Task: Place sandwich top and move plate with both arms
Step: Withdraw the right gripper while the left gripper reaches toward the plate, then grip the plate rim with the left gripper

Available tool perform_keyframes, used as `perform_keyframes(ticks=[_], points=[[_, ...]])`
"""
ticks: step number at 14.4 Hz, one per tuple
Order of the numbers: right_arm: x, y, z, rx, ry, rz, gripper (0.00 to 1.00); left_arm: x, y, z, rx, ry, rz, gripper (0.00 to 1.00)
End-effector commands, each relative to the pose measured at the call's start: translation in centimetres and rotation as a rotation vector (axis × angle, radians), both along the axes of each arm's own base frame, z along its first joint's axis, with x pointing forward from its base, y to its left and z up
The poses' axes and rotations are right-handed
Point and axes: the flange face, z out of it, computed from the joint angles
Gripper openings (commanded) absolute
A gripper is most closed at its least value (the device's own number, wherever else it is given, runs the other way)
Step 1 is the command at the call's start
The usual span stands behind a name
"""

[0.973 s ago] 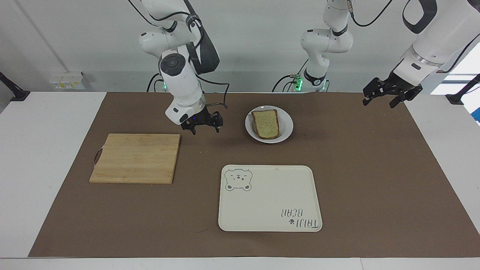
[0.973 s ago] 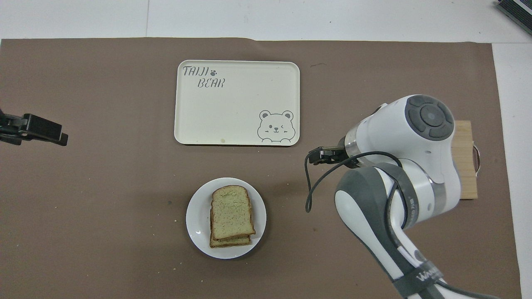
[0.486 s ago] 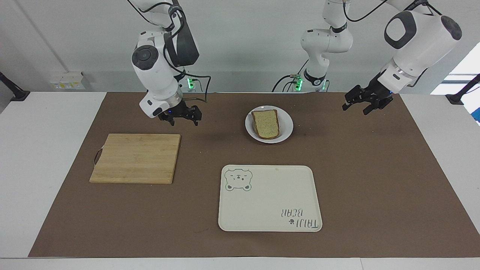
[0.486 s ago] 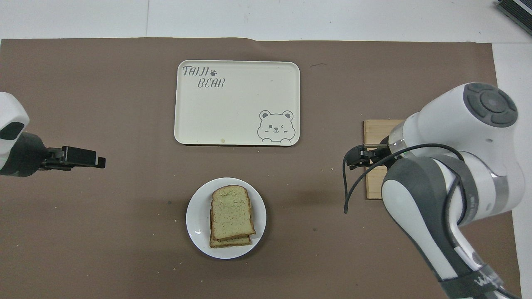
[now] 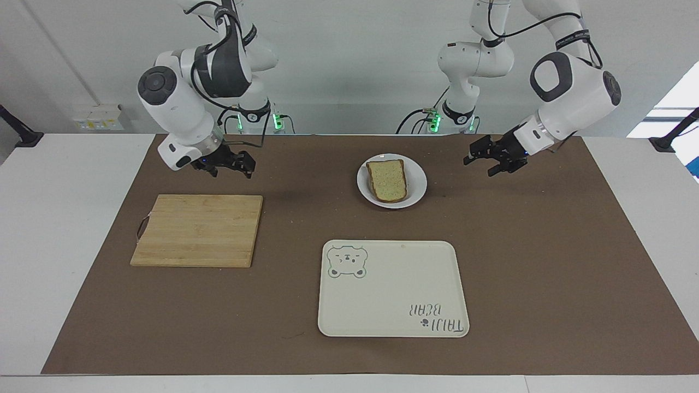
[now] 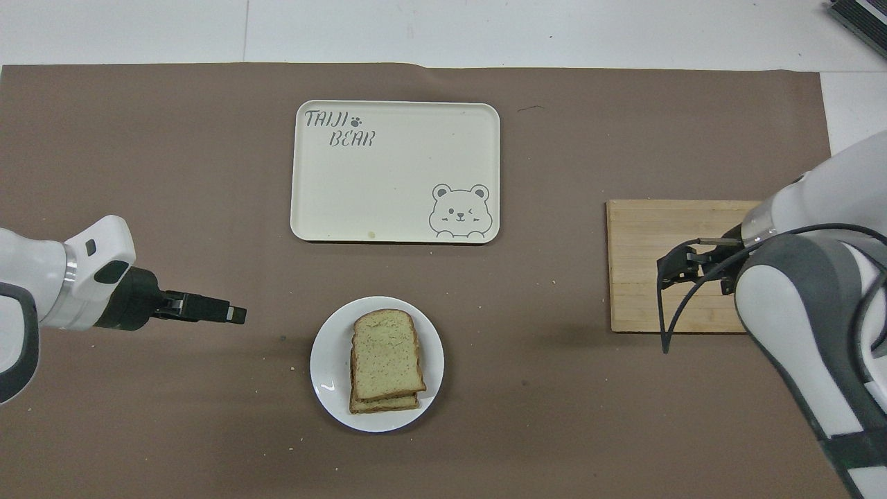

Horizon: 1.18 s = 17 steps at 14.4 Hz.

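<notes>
The sandwich top (image 5: 386,180) lies on a stack of bread slices on the white plate (image 5: 418,189). The same slice (image 6: 386,353) and plate (image 6: 326,378) show in the overhead view. My left gripper (image 5: 485,162) is open and empty. It hangs over the mat beside the plate toward the left arm's end, apart from it, and also shows in the overhead view (image 6: 232,315). My right gripper (image 5: 230,166) is open and empty, raised over the cutting board; it also shows in the overhead view (image 6: 675,269).
A wooden cutting board (image 5: 199,229) lies toward the right arm's end. A cream tray with a bear print (image 5: 393,289) lies farther from the robots than the plate. A brown mat (image 5: 546,262) covers the table.
My right gripper has drawn away from the plate toward the right arm's end. My left gripper has moved in toward the plate. The bread and the plate have not moved.
</notes>
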Motion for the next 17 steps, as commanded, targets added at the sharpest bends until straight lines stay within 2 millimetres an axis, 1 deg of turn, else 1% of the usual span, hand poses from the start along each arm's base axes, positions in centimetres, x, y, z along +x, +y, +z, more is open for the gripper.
perform_keyframes(ticks=[1,3,5,6,7,8,9,10,11,12,14,17], points=[[-0.4,-3.0,0.6,-0.044,-0.004,0.025,1.0,-2.8,-1.5,-4.9,-0.06,-0.034,-0.029,1.0],[0.1,-5.3,2.9,-0.045,-0.051,-0.005,1.0,-4.3,-2.8,-7.5,-0.094,-0.038,-0.027,1.0],[0.1,-6.3,5.3,-0.049,-0.098,-0.024,1.0,-6.0,-4.6,-9.6,-0.096,-0.027,-0.02,1.0],[0.0,-6.8,6.5,-0.05,-0.12,-0.034,1.0,-6.8,-5.1,-10.9,-0.079,-0.026,-0.013,1.0],[-0.1,-6.9,7.9,-0.051,-0.145,-0.036,1.0,-7.4,-5.8,-12.1,-0.08,-0.023,0.011,1.0],[0.0,-6.8,9.1,-0.052,-0.168,-0.034,1.0,-8.0,-7.3,-12.5,-0.105,-0.014,0.026,1.0],[0.0,-6.7,10.2,-0.053,-0.191,-0.034,1.0,-8.4,-8.0,-12.8,-0.121,-0.004,0.037,1.0],[0.0,-6.8,11.5,-0.054,-0.212,-0.033,1.0,-8.8,-7.9,-13.2,-0.117,0.0,0.042,0.97],[0.1,-6.8,13.0,-0.056,-0.229,-0.033,1.0,-9.5,-8.3,-13.7,-0.111,0.008,0.031,0.9],[0.1,-6.8,14.4,-0.057,-0.241,-0.033,1.0,-9.8,-8.2,-13.8,-0.11,0.011,0.03,0.84],[-0.1,-6.5,16.7,-0.059,-0.263,-0.029,1.0,-9.8,-8.2,-13.9,-0.111,0.009,0.027,0.82],[-0.8,-5.6,21.1,-0.059,-0.306,-0.013,1.0,-9.7,-8.1,-14.8,-0.103,0.02,0.037,0.74]])
